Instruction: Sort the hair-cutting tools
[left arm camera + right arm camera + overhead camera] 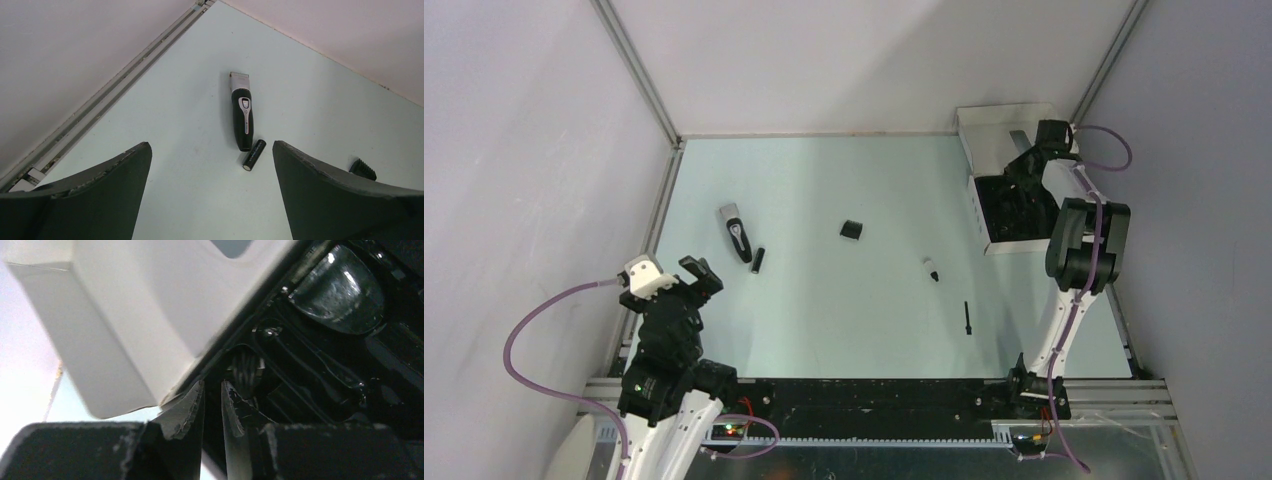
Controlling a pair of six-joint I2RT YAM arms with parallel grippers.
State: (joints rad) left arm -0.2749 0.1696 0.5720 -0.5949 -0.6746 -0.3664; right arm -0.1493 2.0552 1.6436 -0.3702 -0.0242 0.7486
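Observation:
The silver-grey and black hair clipper (737, 232) lies at the table's left; it also shows in the left wrist view (242, 112). A small black cylinder (758, 261) (254, 154) lies beside its end. A black comb attachment (851, 230) (362, 169) sits mid-table. A small black-and-white piece (932, 269) and a thin stick brush (967, 318) lie right of centre. My left gripper (694, 275) (212, 165) is open and empty, short of the clipper. My right gripper (1027, 165) (212, 387) is down in the box's black tray (320, 365), jaws nearly together, with a ribbed black piece (246, 371) just past the tips.
The white box (999, 125) with its black tray (1009, 205) stands at the back right against the wall. Enclosure walls and metal rails border the table on the left, back and right.

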